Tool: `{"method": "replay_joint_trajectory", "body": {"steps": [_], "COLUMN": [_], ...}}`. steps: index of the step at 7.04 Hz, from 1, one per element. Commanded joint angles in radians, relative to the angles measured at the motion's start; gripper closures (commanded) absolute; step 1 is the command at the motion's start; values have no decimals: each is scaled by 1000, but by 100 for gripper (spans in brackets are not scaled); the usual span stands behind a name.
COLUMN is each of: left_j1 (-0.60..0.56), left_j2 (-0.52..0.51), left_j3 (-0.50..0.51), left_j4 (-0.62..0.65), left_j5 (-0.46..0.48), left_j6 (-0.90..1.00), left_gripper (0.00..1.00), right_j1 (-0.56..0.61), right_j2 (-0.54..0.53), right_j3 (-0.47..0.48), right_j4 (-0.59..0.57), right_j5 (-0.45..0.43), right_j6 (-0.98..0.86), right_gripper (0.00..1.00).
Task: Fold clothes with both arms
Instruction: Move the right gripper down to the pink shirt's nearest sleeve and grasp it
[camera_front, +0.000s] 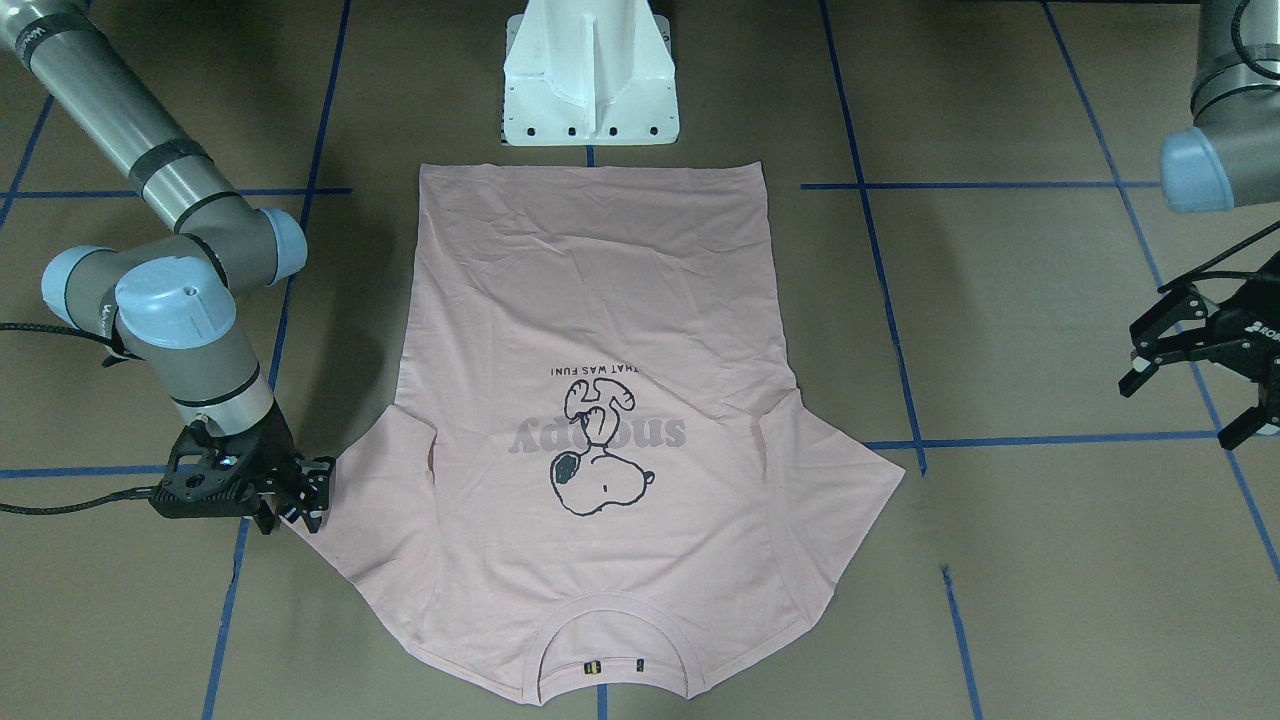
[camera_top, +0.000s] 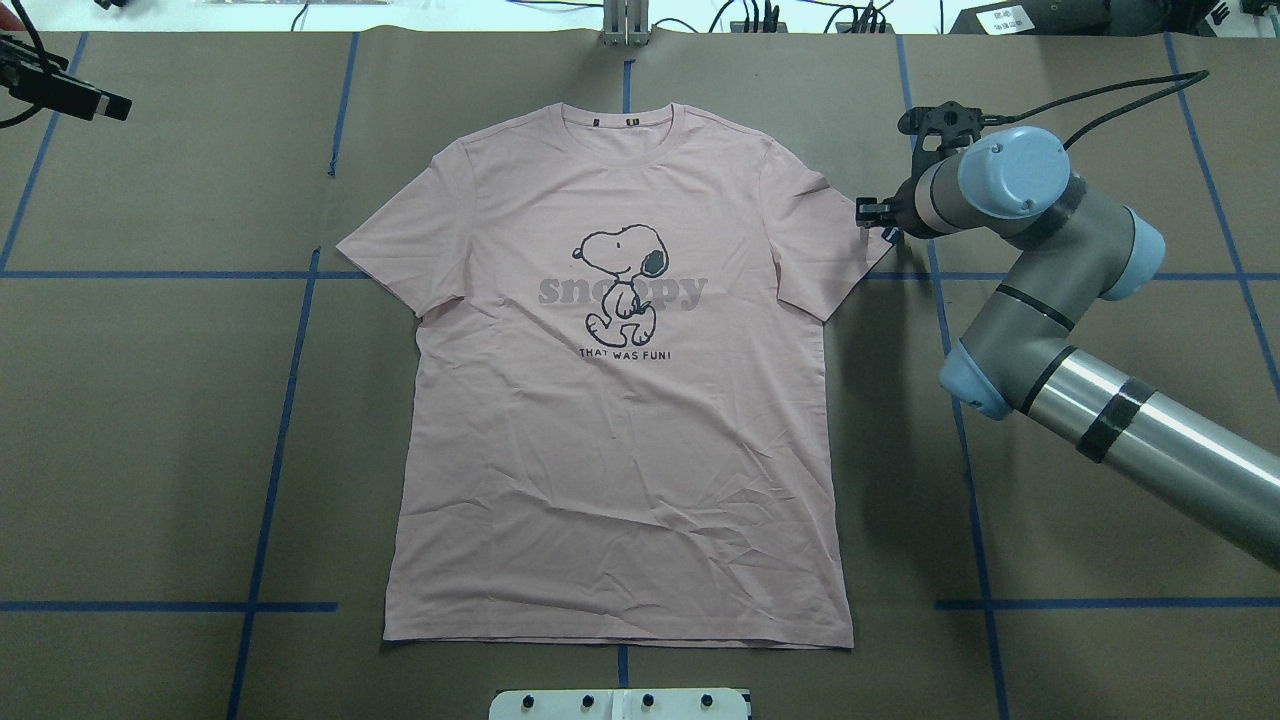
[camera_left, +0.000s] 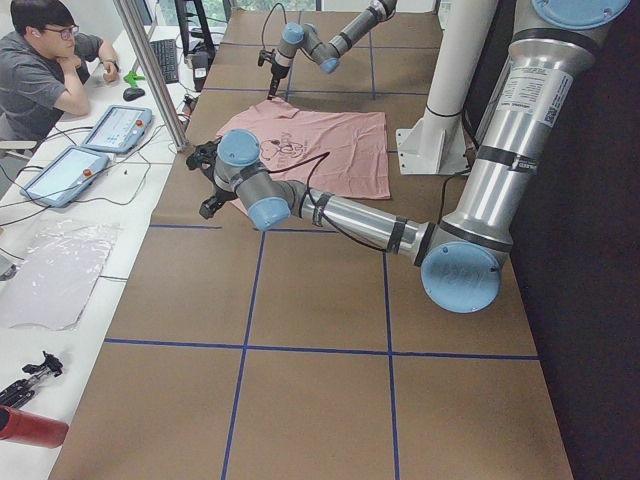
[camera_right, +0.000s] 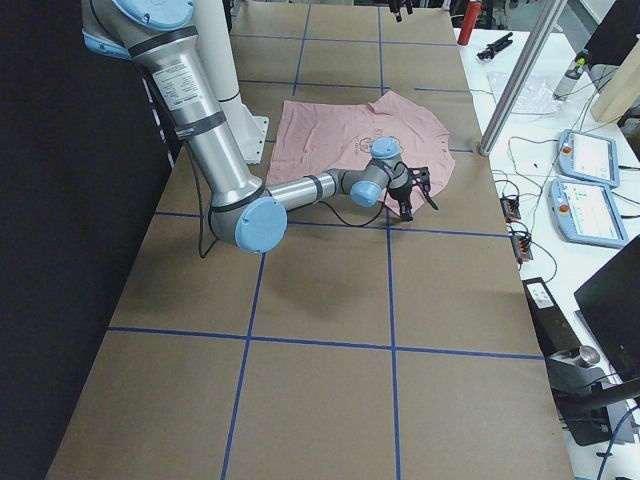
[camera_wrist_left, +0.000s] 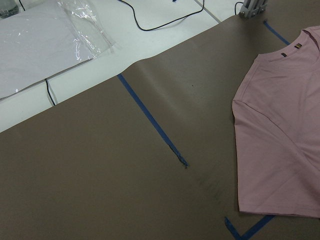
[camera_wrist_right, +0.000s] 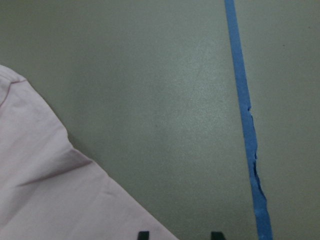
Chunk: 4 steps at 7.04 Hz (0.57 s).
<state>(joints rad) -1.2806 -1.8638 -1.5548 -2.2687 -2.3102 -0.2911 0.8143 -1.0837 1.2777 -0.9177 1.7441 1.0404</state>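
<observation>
The pale pink T-shirt (camera_top: 620, 420) lies flat and face up on the brown table, with its collar at the far edge and the dog print (camera_top: 620, 285) showing. My right gripper (camera_front: 303, 500) sits low at the tip of the shirt's sleeve (camera_top: 830, 260) on the robot's right. In the right wrist view its two fingertips (camera_wrist_right: 143, 235) stand apart, one at the sleeve's hem (camera_wrist_right: 50, 200) and the other over bare paper. It is half open, closing, and holds nothing. My left gripper (camera_front: 1185, 405) hangs open above the table, well off the other sleeve (camera_wrist_left: 280, 130).
The white pedestal base (camera_front: 590, 80) stands just behind the shirt's hem. Blue tape lines (camera_top: 290, 400) cross the brown paper. A person (camera_left: 45, 70) sits at a side bench with tablets (camera_left: 115, 125), cables and a plastic bag (camera_wrist_left: 45, 35).
</observation>
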Motion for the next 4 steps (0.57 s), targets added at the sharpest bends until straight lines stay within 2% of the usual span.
{"method": "replay_joint_trajectory", "body": {"steps": [1, 4], "left_j1": [0, 0], "left_j2": [0, 0], "left_j3": [-1, -1], "left_j4": [0, 0], "left_j5": [0, 0], "left_j6": [1, 0], "left_gripper": [0, 0], "right_j1": [0, 2], "right_j2": [-2, 10], "right_j3": [0, 29], "right_j4": [-1, -13], "right_j5": [2, 9], "right_j6": [1, 1], "right_gripper": [100, 100]}}
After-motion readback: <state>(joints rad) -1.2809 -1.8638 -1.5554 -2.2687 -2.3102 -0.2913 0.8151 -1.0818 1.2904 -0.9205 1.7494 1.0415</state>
